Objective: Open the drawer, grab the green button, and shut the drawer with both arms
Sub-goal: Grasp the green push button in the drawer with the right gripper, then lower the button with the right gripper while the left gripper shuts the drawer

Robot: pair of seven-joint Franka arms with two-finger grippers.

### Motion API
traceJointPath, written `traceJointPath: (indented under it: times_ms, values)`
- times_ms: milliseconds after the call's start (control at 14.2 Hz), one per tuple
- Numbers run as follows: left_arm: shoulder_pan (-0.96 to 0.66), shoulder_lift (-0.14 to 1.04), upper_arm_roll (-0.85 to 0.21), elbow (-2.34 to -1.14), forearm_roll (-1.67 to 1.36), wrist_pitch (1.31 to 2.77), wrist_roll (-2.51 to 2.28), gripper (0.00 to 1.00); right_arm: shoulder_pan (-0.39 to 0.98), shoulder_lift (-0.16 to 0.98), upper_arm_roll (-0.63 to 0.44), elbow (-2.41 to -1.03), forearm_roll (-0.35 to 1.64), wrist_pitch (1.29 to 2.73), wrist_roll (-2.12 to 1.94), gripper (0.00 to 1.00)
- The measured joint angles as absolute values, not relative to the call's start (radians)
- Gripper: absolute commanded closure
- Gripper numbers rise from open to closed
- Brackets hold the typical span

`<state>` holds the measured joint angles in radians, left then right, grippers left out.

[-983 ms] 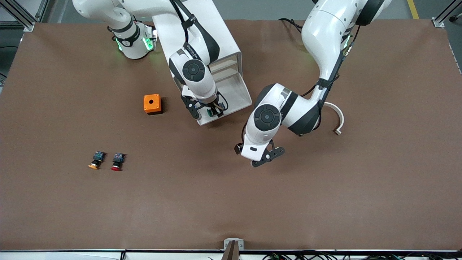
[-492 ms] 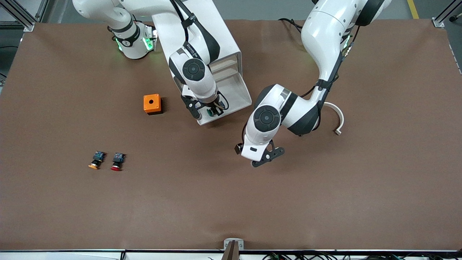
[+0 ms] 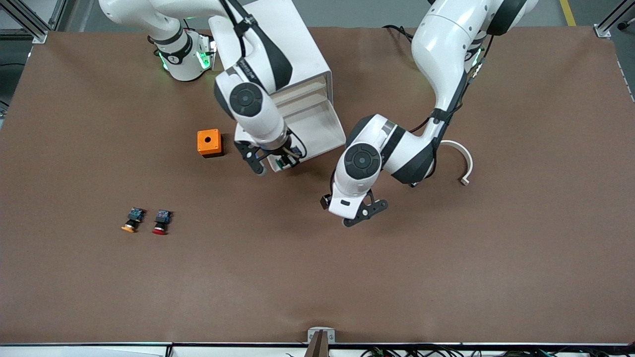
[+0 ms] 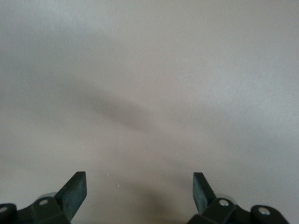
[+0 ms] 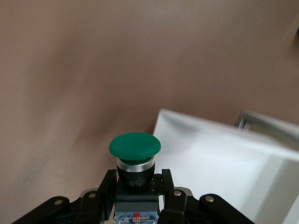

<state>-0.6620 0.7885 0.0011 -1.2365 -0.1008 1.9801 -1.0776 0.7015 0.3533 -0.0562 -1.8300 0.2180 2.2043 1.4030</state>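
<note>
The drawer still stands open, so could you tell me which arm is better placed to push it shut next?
Probably the left: the left gripper is open and empty near the drawer, while the right gripper is shut on the button.

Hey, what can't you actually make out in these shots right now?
- Front view: the green button in the right gripper is mostly covered by the gripper.
- Front view: the cabinet front and part of the open drawer sit under the right arm.
- Left wrist view: only bare table; the left gripper is cut off at the edge.
</note>
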Motion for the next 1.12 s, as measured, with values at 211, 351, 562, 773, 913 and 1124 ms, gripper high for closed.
traceJointPath:
  times_ms: [211,351,562,773,913,1124]
  values:
    - [-0.722,0.791,0.001,-1.277,-0.101,1.980,-1.105,0.00,0.604,0.331,-0.061,-1.792,0.218,2.133,1.210,1.00]
    - [-0.772,0.793,0.001,-1.302,-0.075,1.981,-1.118,0.00,0.531,0.327,-0.063,-1.779,0.218,2.109,1.056,1.00]
    - [-0.830,0.793,0.001,-1.321,-0.048,1.982,-1.128,0.00,0.423,0.332,-0.065,-1.778,0.206,2.101,0.824,1.00]
    - [-0.860,0.793,0.000,-1.325,-0.048,1.985,-1.131,0.00,0.329,0.347,-0.066,-1.778,0.119,2.103,0.611,1.00]
    - [-0.864,0.793,-0.010,-1.326,-0.048,1.986,-1.153,0.00,0.283,0.371,-0.066,-1.776,0.080,2.123,0.500,1.00]
    - [-0.864,0.793,-0.042,-1.332,-0.049,1.986,-1.190,0.00,0.219,0.434,-0.067,-1.767,0.067,2.195,0.333,1.00]
